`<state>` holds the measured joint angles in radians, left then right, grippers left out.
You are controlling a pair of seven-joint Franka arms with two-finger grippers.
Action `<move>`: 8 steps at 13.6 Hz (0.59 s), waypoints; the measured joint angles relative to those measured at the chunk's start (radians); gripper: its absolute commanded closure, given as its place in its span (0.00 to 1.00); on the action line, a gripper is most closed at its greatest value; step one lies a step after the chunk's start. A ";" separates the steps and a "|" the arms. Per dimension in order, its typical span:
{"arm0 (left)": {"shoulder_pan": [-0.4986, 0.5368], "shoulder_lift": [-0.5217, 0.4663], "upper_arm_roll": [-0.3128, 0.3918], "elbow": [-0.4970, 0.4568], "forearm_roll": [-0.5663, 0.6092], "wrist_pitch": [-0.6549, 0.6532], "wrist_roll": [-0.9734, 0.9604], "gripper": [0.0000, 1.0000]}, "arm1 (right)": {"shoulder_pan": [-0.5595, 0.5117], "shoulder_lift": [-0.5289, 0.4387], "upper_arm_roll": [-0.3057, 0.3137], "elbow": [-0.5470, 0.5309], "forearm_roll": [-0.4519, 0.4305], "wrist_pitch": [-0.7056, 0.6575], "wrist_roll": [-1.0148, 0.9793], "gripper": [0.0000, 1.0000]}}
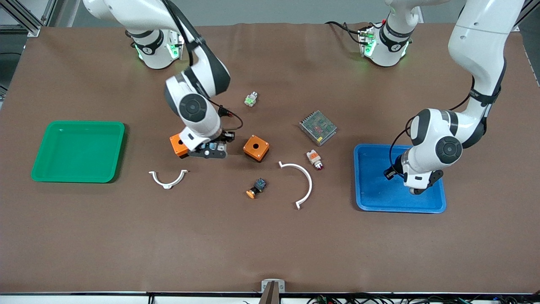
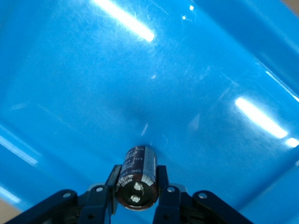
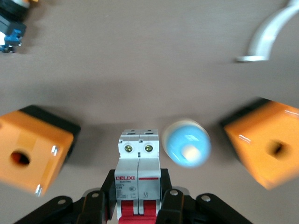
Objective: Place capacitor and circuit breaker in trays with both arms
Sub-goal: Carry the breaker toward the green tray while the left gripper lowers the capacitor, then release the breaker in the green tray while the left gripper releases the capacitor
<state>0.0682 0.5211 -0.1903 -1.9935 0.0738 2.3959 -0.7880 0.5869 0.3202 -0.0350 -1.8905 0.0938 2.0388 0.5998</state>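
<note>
A robotics lab: two arms bolted to a brown-covered desk [image 1: 270,245], aluminium framing [image 1: 25,19] at its corner, cables [image 1: 379,299] along the edge.

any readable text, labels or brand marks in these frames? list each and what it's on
"DELIXI": on the circuit breaker, held in the right claw between the two orange boxes.
Smaller print under that brand: too small to read.
Print on the capacitor sleeve, held in the left claw over the blue tray: too blurred to read.
Nothing else legible.

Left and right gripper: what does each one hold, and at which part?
Left gripper holds the capacitor by its sides, over the blue tray. Right gripper holds the circuit breaker by its sides.
</note>
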 measured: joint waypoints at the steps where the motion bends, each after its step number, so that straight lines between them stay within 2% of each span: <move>1: 0.000 0.004 -0.001 0.001 0.007 0.010 0.001 0.87 | -0.030 -0.055 -0.002 0.030 -0.001 -0.108 -0.013 0.80; 2: 0.000 0.005 -0.002 0.000 0.030 0.019 0.001 0.70 | -0.073 -0.118 -0.004 0.060 -0.008 -0.222 -0.047 0.80; 3: 0.003 0.006 -0.003 0.000 0.044 0.026 0.001 0.27 | -0.125 -0.177 -0.006 0.079 -0.033 -0.314 -0.093 0.80; 4: 0.010 0.007 -0.003 0.000 0.052 0.032 0.001 0.01 | -0.181 -0.228 -0.010 0.086 -0.065 -0.378 -0.154 0.80; 6: 0.023 0.017 -0.002 0.000 0.064 0.039 0.001 0.00 | -0.307 -0.292 -0.017 0.085 -0.117 -0.448 -0.297 0.80; 8: 0.024 0.012 -0.004 0.009 0.064 0.040 0.001 0.00 | -0.447 -0.298 -0.020 0.080 -0.144 -0.452 -0.452 0.80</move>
<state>0.0923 0.5332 -0.1942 -1.9846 0.1381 2.4364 -0.7875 0.1398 0.0218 -0.0549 -1.8105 -0.0505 1.5864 0.1478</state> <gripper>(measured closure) 0.282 0.604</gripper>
